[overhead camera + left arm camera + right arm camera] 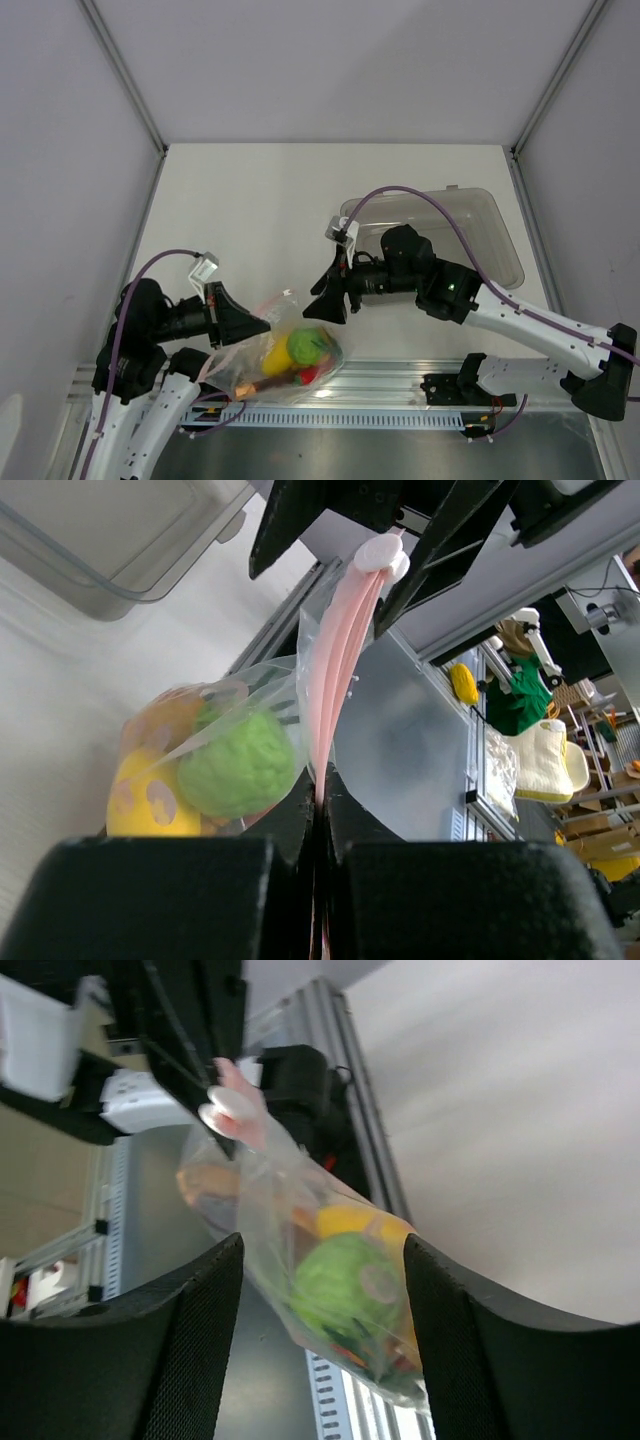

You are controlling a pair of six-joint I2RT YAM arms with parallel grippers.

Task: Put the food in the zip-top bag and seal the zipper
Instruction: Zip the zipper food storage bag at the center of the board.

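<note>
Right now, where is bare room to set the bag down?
Bare tabletop along the back wall, left of the grey bin. Crowded at the near rail: left gripper pinching the zip-top bag, right gripper open beside it.

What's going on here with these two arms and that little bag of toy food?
Two robot arms are bagging toy food. The food is already inside the clear zip-top bag. The left arm's fingers are pinched shut on the pink zipper at the bag's mouth. The right arm's fingers stand open on either side of the bag without gripping it. The strip looks pressed together, but I can't tell whether it is fully sealed. A grey bin sits behind.
</note>
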